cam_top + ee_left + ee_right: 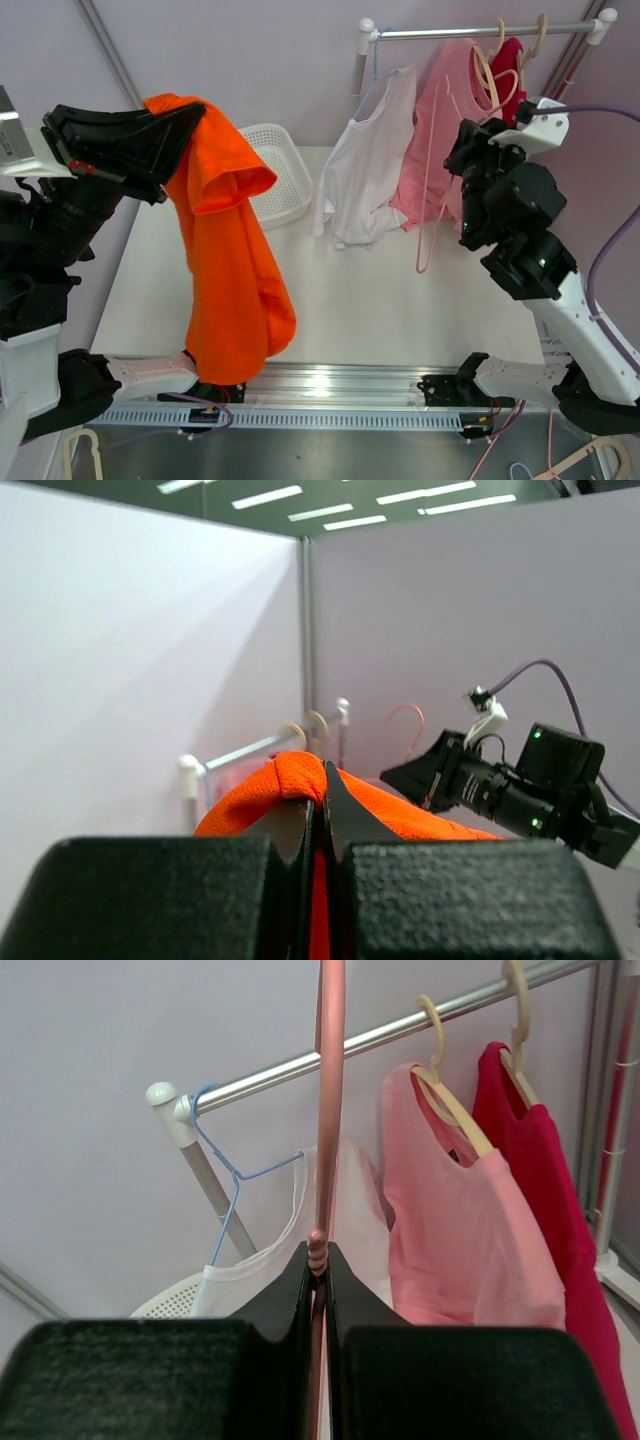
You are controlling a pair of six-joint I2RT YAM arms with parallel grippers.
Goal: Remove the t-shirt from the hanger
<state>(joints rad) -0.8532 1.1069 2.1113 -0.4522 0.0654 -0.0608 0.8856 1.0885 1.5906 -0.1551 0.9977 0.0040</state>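
An orange t-shirt [235,280] hangs free of any hanger from my left gripper [195,115], which is raised at the left and shut on a fold of it. The shirt's lower end reaches down to the table's front edge. In the left wrist view the fabric [420,815] is pinched between my shut left gripper [322,780]. My right gripper [468,150] is raised at the right and shut on a bare pink hanger [428,215] that dangles below it. In the right wrist view the hanger's rod [330,1110] runs up from the shut gripper [318,1252].
A clothes rail [480,32] at the back right carries a white shirt [365,170] on a blue hanger, a pink shirt [440,130] and a red shirt [510,65]. A white basket [275,170] stands at the back of the white table [400,300].
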